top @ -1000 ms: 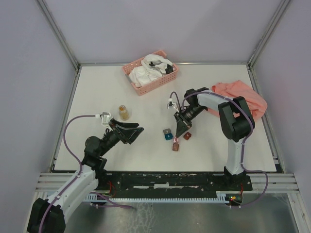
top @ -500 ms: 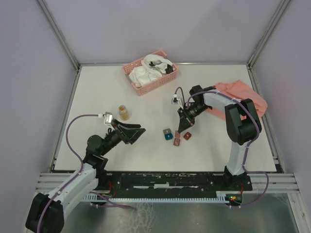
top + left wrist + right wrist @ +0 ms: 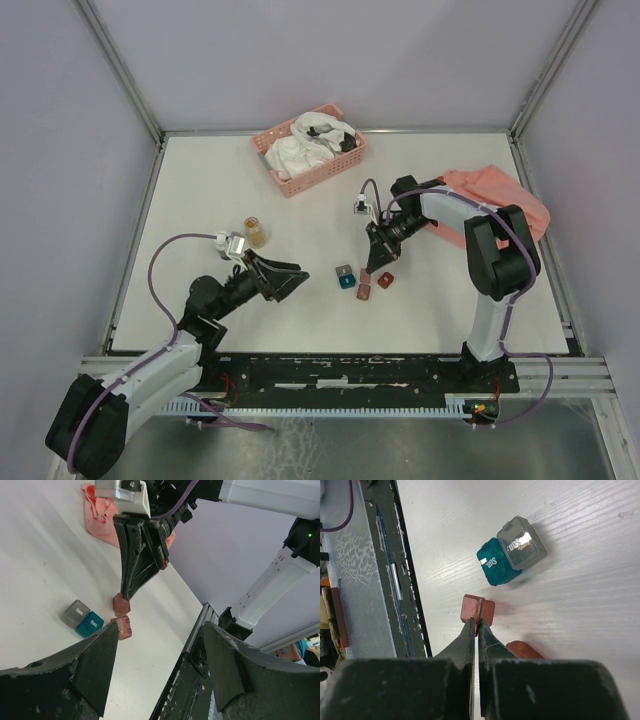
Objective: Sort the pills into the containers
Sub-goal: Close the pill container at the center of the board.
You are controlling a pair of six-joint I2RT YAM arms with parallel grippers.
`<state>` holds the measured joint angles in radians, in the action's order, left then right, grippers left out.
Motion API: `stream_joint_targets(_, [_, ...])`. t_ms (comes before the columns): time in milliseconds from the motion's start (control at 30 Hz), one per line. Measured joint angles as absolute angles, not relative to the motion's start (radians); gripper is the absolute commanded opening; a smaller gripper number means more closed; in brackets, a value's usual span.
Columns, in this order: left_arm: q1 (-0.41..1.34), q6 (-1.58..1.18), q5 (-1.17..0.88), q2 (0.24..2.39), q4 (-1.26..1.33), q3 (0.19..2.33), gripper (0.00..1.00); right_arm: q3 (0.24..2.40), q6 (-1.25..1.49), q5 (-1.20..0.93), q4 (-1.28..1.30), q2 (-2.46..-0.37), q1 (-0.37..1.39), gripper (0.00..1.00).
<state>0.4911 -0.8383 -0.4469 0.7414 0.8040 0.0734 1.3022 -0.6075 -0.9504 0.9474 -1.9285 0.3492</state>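
Note:
The pills show as a golden mass in a small clear jar [image 3: 255, 231] standing left of centre. The containers sit in a cluster: grey [image 3: 344, 271], teal [image 3: 347, 283] and two dark red [image 3: 364, 293] [image 3: 385, 281]. My right gripper [image 3: 368, 270] is shut, pointing down between the two red boxes. In the right wrist view its tips [image 3: 476, 624] rest at the edge of the red box [image 3: 479, 611], whose lid stands open; the grey [image 3: 522, 542] and teal [image 3: 494, 567] boxes lie beyond. My left gripper [image 3: 298, 278] is open and holds nothing, left of the cluster.
A pink slatted basket [image 3: 308, 150] with white cloth stands at the back. A salmon cloth [image 3: 497, 200] lies at the right edge by the right arm. The black rail [image 3: 350, 372] runs along the near edge. The left wrist view shows my left gripper [image 3: 161, 625] facing the boxes.
My left gripper has crept to the right, nearer the cluster of boxes, still open. My right arm shifted its wrist slightly a second ago and is still moving, its gripper shut.

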Motion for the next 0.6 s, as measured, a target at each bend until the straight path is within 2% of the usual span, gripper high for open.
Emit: stream_joint_targets(600, [0.617,-0.701,-0.369,0.781,0.913,0.081,0.77,1.291,-0.512,-1.047,0.925,-1.796,0.315,0.02])
